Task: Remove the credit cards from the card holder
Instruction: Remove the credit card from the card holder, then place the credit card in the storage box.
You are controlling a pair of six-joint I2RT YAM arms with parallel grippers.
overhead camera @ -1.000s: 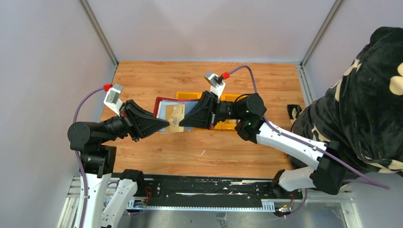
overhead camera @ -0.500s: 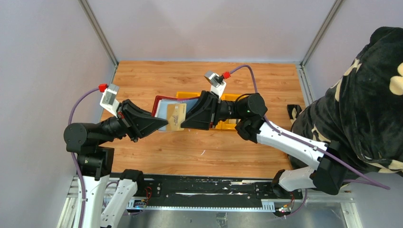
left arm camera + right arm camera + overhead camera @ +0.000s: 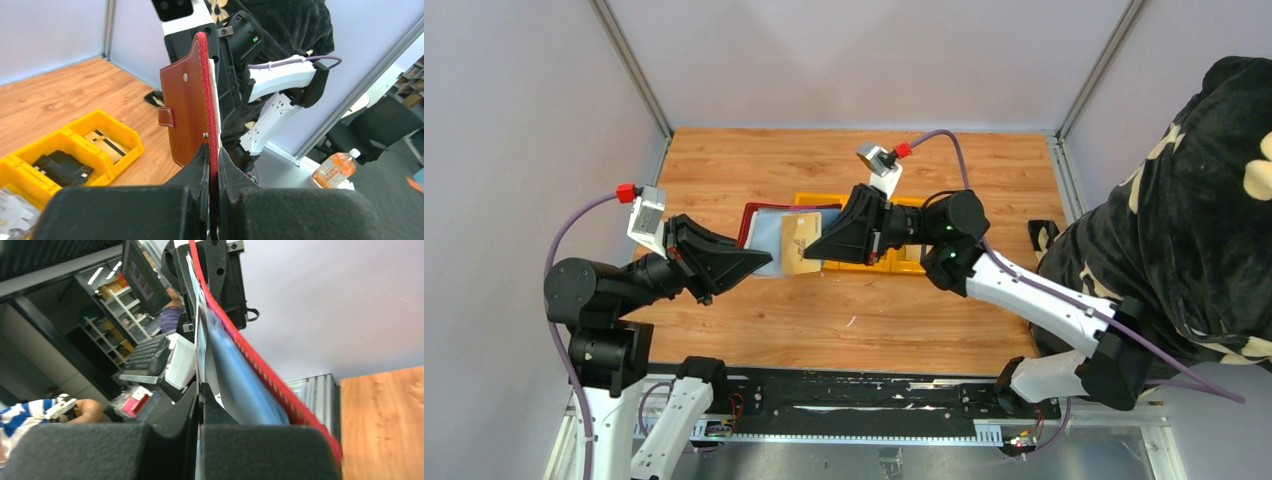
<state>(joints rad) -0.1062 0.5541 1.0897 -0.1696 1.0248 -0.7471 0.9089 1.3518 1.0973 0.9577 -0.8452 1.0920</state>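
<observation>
Top external shows my left tool (image 3: 762, 262), clamped on the card holder (image 3: 760, 222), pulled it toward 9 o'clock; right tool (image 3: 816, 250) pinches the credit card (image 3: 802, 243) at its 3 o'clock side (nearly out, I reckon).

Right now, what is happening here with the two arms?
The left gripper is shut on the edge of the red holder and holds it open above the table. The right gripper is shut on a card lying against the holder's inside, apparently to pull it out. The card is not yet clear of the holder.
</observation>
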